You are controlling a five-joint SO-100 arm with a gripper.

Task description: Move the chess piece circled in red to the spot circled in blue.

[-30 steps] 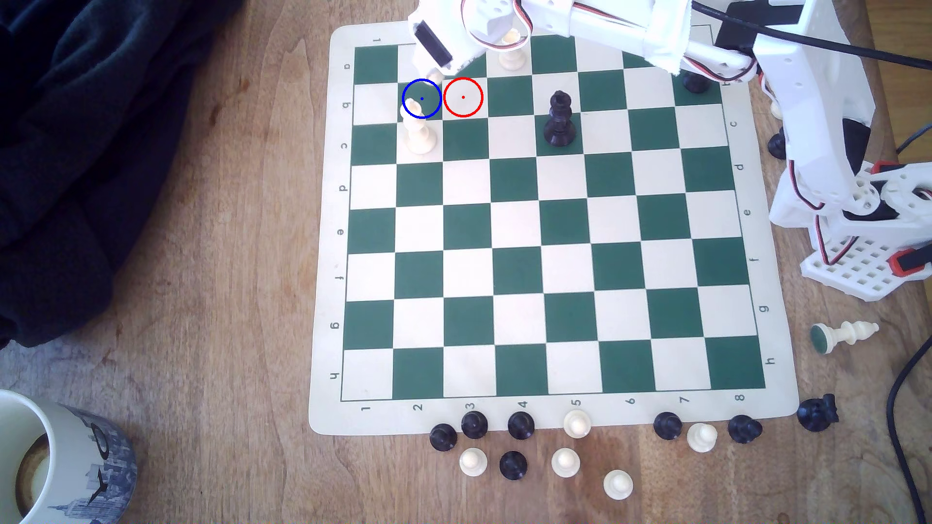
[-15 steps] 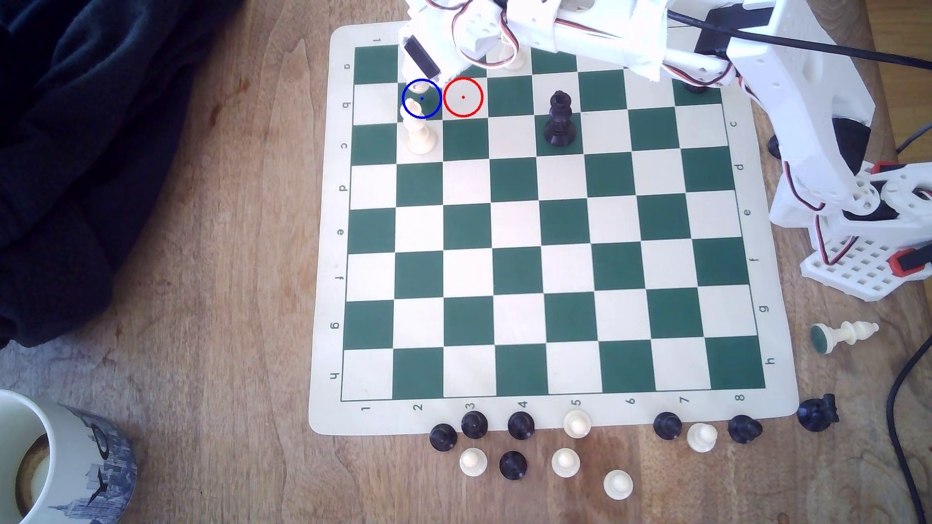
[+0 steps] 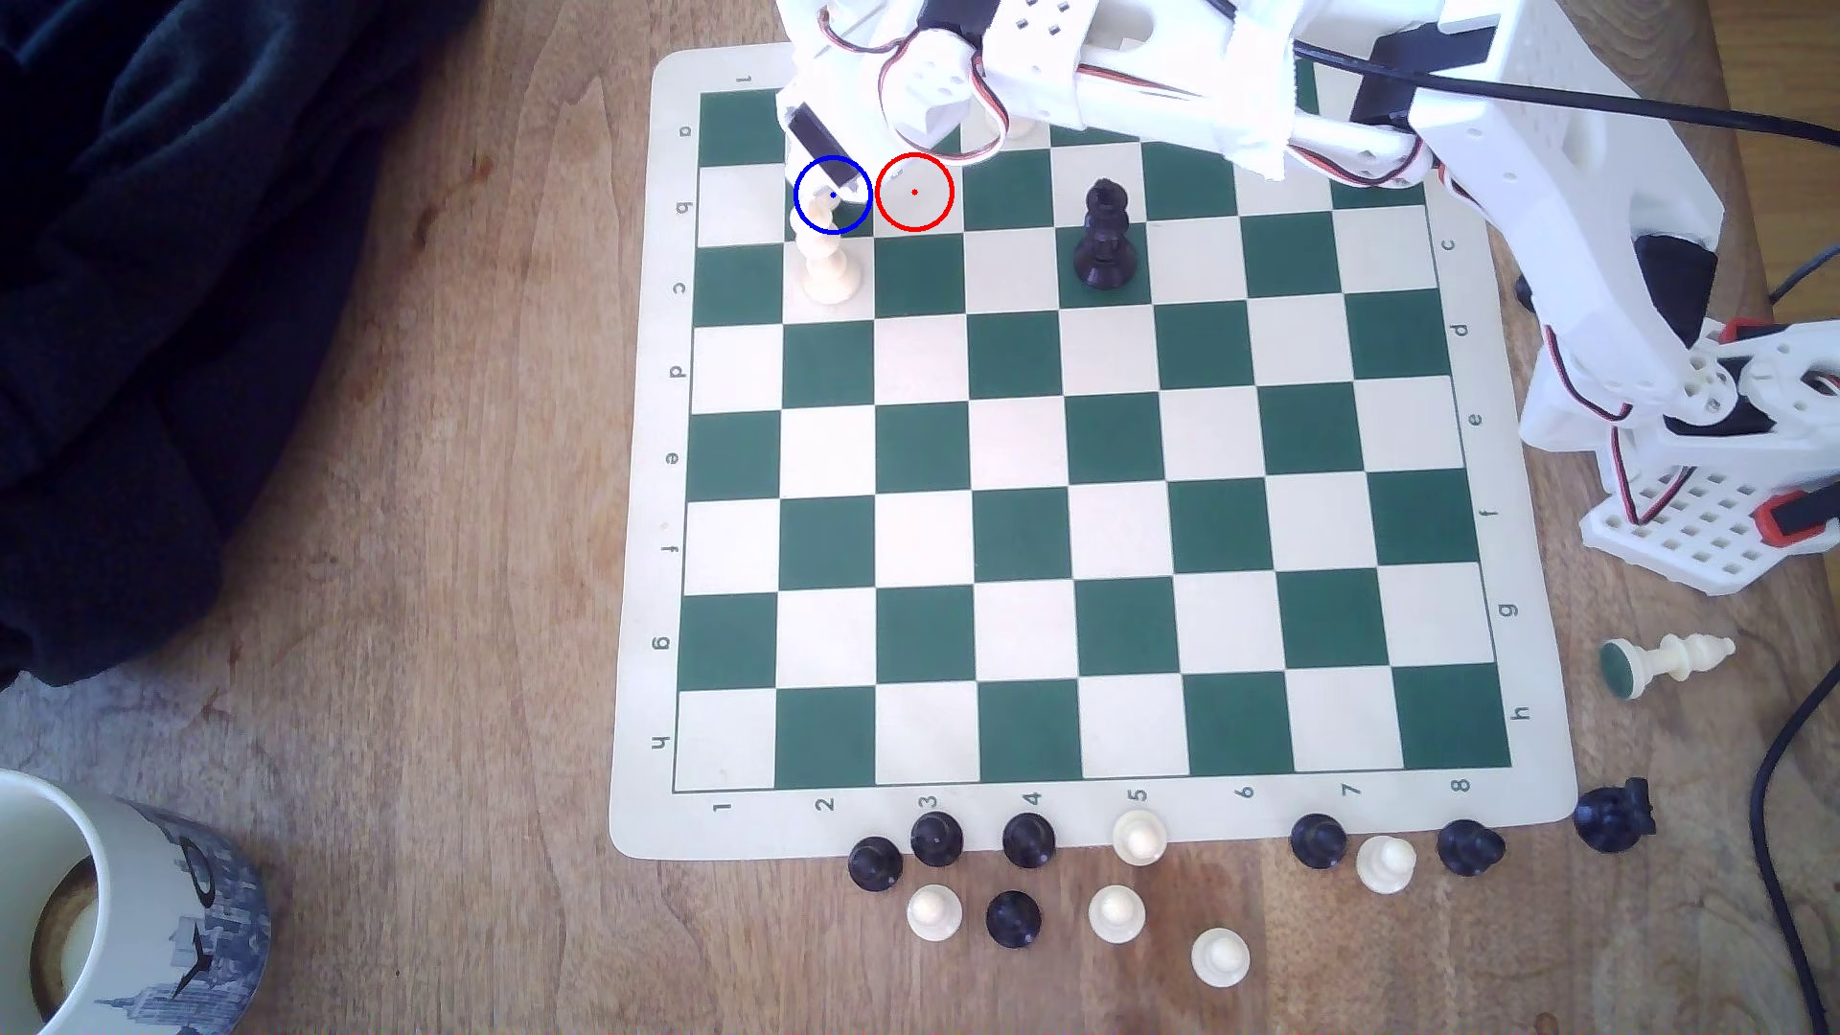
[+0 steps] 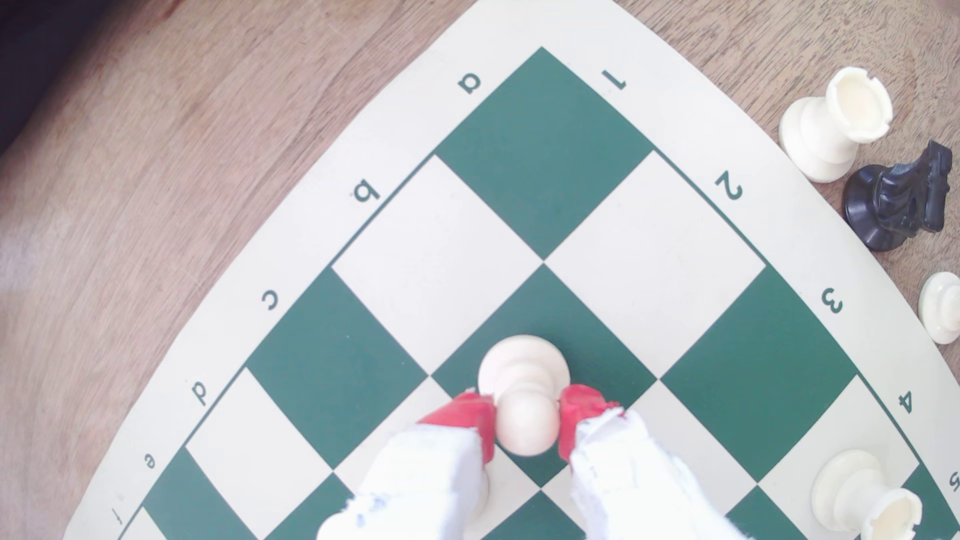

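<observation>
In the wrist view the small cream pawn (image 4: 524,394) has its ball head pinched between the red fingertips (image 4: 467,415) of my gripper (image 4: 527,420). Its round base hangs over, or rests on, a dark green square (image 4: 587,332); I cannot tell whether it touches. In the exterior view my gripper (image 3: 831,179) sits over the blue-ringed green square (image 3: 854,211) and hides the pawn. The red-ringed cream square (image 3: 914,192) beside it is bare. A tall slim cream piece (image 3: 826,261) stands one square nearer the camera, its head overlapping the blue ring.
A black tall piece (image 3: 1103,234) stands three squares to the exterior view's right. Two cream rooks (image 4: 836,124) (image 4: 862,498), a black knight (image 4: 898,200) and a pawn (image 4: 943,306) are nearby. Captured pieces (image 3: 1115,911) line the board's front edge. A mug (image 3: 119,896) sits front left.
My gripper has come forward and down from the board's far edge onto the blue ring, with the pawn in it. The arm has moved only slightly to the exterior view's left.
</observation>
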